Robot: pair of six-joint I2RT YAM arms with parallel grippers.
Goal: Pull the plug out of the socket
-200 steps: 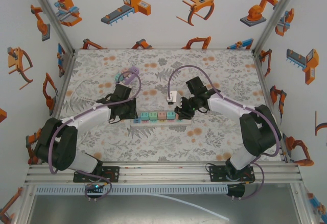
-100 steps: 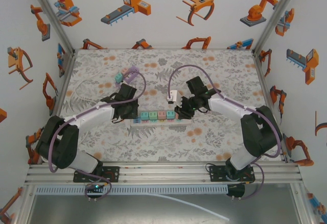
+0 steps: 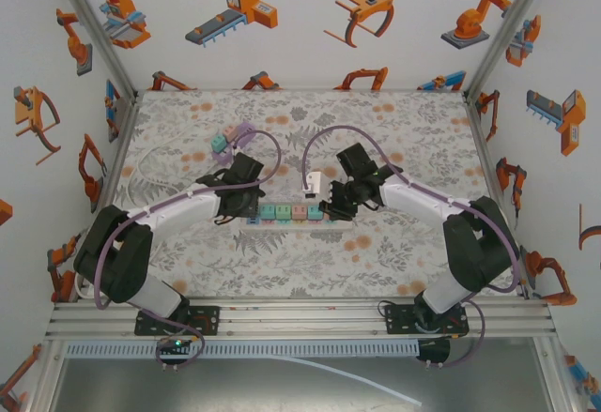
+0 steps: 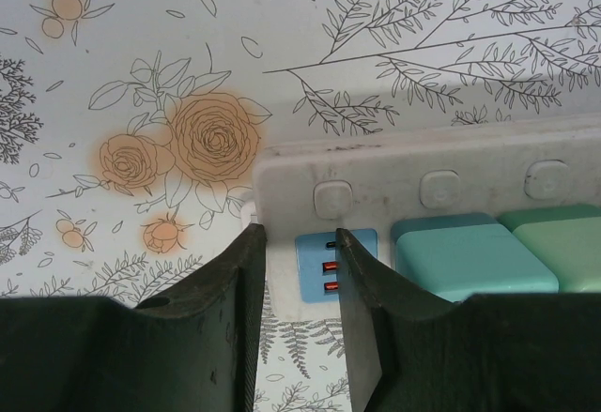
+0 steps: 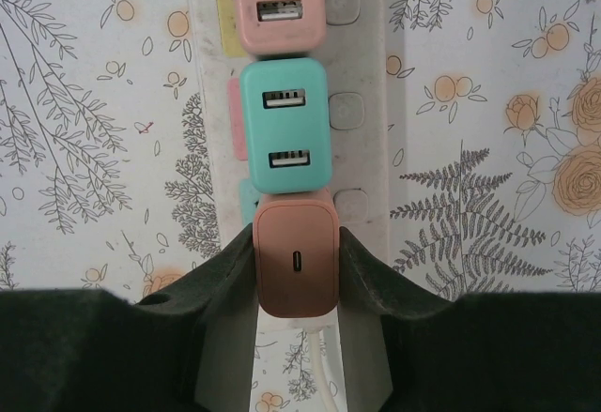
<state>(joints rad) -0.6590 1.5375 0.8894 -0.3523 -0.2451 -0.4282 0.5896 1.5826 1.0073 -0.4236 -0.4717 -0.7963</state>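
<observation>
Plug [image 5: 294, 260], salmon-coloured, sits clamped between the fingers of the right pincer [image 5: 296, 238]. Its port face is turned upward and its long axis runs straight ahead of the pincer, along the power strip [image 5: 366, 55]. Just beyond it stand a teal charger [image 5: 282, 126] and a pink charger [image 5: 277, 4]. At the strip's other end, the left pincer [image 4: 299, 243] is drawn narrow over a blue USB panel [image 4: 315, 243] on the floral bench [image 4: 423, 55].

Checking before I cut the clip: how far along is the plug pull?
Done: the left gripper is part shut over the end of the power strip. The right gripper is shut on the orange plug. In hand: the pull itself; the orange plug looks seated, in line with the teal plug beside it. Remaining: draw it clear of the socket.
</observation>
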